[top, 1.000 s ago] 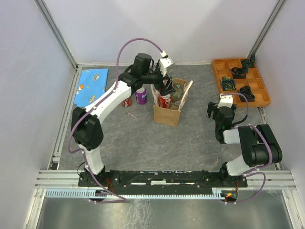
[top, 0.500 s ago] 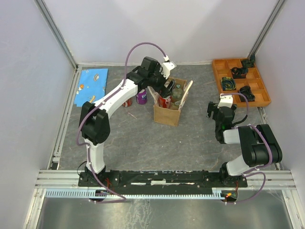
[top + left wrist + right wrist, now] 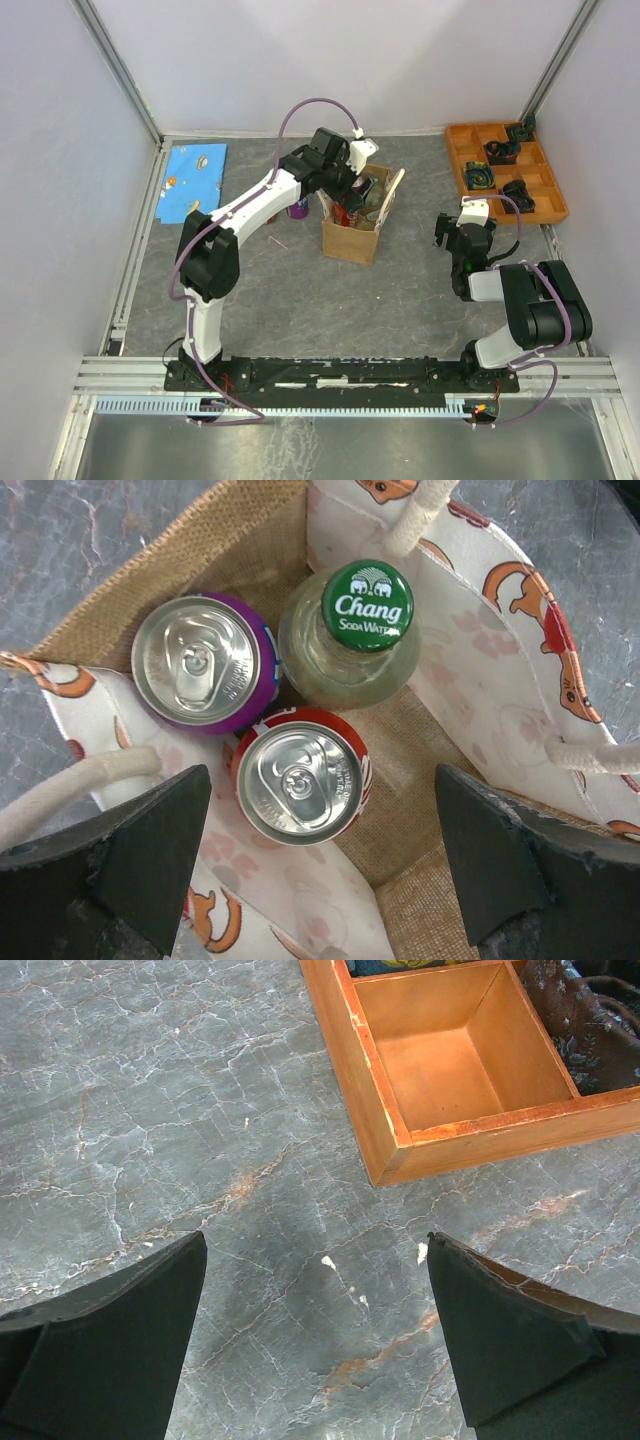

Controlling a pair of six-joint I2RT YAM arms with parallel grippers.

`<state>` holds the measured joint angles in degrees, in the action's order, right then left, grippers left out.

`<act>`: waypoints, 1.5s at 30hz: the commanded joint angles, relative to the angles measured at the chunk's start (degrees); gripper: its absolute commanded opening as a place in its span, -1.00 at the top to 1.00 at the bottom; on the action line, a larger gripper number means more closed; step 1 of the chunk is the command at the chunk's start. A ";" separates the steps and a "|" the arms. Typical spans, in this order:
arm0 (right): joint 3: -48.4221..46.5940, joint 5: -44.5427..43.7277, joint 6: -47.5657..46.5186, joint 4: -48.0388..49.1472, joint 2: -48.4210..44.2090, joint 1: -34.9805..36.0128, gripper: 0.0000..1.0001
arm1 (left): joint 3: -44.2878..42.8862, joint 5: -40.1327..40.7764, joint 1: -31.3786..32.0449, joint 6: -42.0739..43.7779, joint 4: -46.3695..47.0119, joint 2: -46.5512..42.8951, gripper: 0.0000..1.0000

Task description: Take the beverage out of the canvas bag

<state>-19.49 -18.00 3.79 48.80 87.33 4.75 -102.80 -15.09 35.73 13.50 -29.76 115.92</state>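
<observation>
The canvas bag stands upright in the middle of the table, its cream loop handles spread apart. The left wrist view looks straight down into the bag. Three beverages stand inside: a purple can, a red can and a glass bottle with a green Chang cap. My left gripper hovers open above the bag's mouth, and the red can lies between its fingers, well below them. My right gripper stands open over bare table, holding nothing.
An orange compartment tray with dark items sits at the back right, its near corner just ahead of the right gripper. A blue mat lies at the back left. A purple can stands left of the bag, behind the left arm.
The left arm has come down, so its gripper now hangs lower over the bag's mouth, with the jaws slightly wider. The right arm has not moved.
</observation>
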 commanded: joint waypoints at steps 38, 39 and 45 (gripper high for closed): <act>-0.98 -0.28 0.40 1.85 -0.67 -0.26 -0.98 | 2.68 10.06 4.09 -0.98 0.71 8.87 -0.66; -0.99 -0.28 0.34 1.83 -0.71 -0.25 -0.98 | 2.67 9.89 4.09 -0.98 0.73 8.93 -0.58; -0.99 -0.28 0.39 1.81 -0.71 -0.22 -0.98 | 2.46 10.16 4.13 -0.18 0.77 8.07 0.14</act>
<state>-19.49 -18.00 3.79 48.80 87.33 4.75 -100.84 -3.29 39.35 12.86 -28.16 123.61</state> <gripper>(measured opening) 0.991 0.757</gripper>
